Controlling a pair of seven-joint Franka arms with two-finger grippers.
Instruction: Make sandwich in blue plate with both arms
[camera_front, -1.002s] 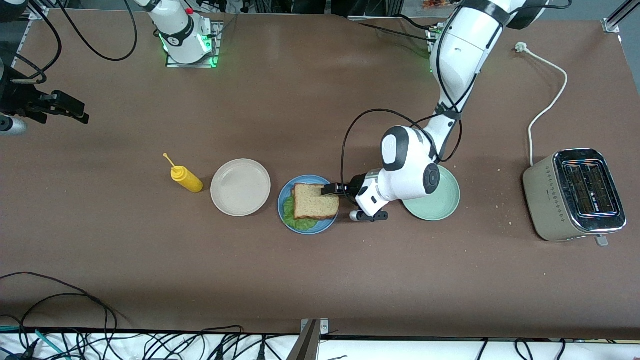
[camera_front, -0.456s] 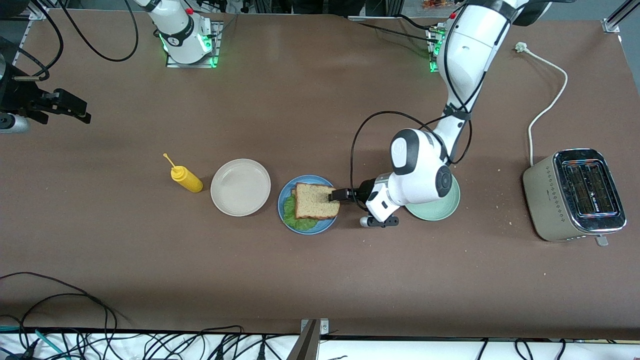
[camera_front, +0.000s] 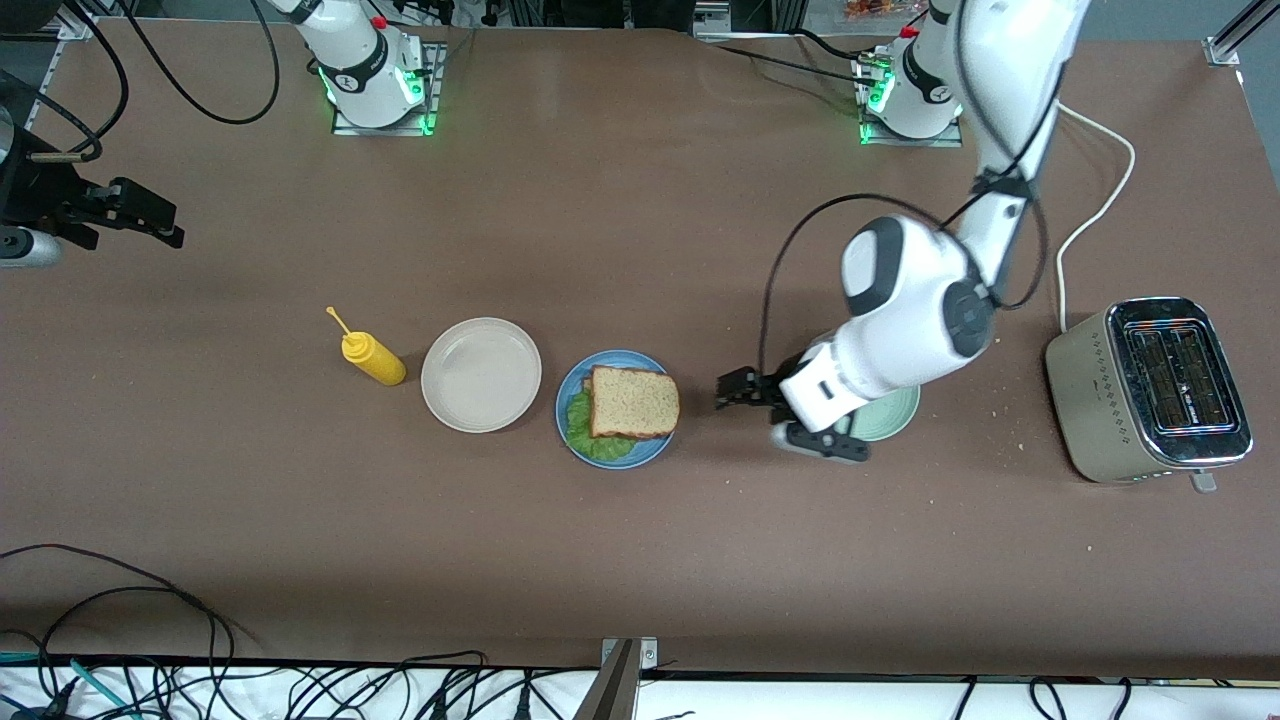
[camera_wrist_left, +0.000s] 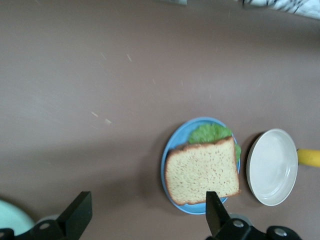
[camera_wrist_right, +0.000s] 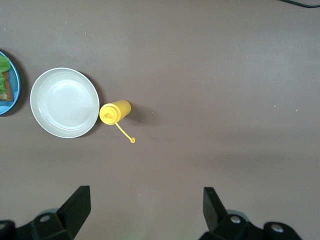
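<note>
My tabletop (camera_front: 640, 200) is plain matte brown. The sandwich (camera_front: 632, 402) shows speckled tan bread over crinkled green lettuce, on the blue plate (camera_front: 612, 456). A beige plate (camera_front: 481, 374), yellow squeeze bottle (camera_front: 373, 359), pale green plate (camera_front: 893, 415) and silver toaster (camera_front: 1150, 390).

sandwich (camera_front: 630, 403) on blue plate (camera_front: 648, 450), between plates

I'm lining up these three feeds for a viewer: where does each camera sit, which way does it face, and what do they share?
Front view: high across the table, facing both bases; shows the left gripper and right gripper.
Left wrist view: looks down past its open fingers at the sandwich on the blue plate.
Right wrist view: looks down past its fingers at the yellow bottle.
Shared: the beige plate.
</note>
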